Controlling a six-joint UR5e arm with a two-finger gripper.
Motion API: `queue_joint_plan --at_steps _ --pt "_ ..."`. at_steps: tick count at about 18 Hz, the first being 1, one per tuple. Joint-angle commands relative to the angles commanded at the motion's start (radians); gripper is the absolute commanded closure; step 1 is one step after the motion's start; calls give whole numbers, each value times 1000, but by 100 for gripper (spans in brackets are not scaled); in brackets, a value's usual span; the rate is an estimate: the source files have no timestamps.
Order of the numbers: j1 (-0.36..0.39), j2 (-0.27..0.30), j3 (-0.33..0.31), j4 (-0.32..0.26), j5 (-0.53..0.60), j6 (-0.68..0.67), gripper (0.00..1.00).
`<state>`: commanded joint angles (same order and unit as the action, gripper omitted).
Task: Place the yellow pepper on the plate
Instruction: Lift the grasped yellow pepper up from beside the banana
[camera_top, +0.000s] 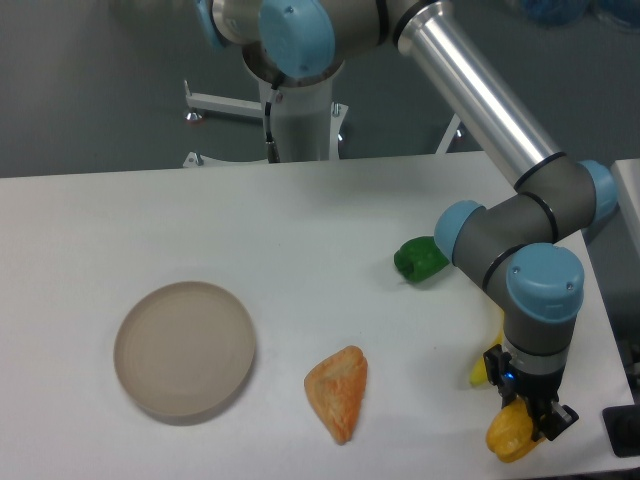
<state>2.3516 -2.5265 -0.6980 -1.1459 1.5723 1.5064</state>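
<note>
The yellow pepper (508, 436) is a small yellow-orange lump at the table's front right, right under my gripper (528, 420). The gripper's fingers stand around the pepper's top and right side, and they look closed on it. The pepper looks to be well above the table surface. The plate (185, 348) is a round beige dish with a low rim at the front left of the table, far from the gripper, with nothing on it.
An orange triangular wedge (339, 390) lies between the plate and the gripper. A green pepper (420, 259) sits behind the arm's wrist. A yellow banana (481, 369) is partly hidden behind the wrist. The table's right edge is close to the gripper.
</note>
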Motion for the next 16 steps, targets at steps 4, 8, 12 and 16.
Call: queue_joint_plan --at_steps 4,8,12,16 --pt "-9 24 -17 -12 5 -15 60" --pt "-31 118 -132 -14 5 -86 60" --pt "-54 259 -294 -35 3 -149 60" --pt "-121 382 -411 -122 -3 -394 60"
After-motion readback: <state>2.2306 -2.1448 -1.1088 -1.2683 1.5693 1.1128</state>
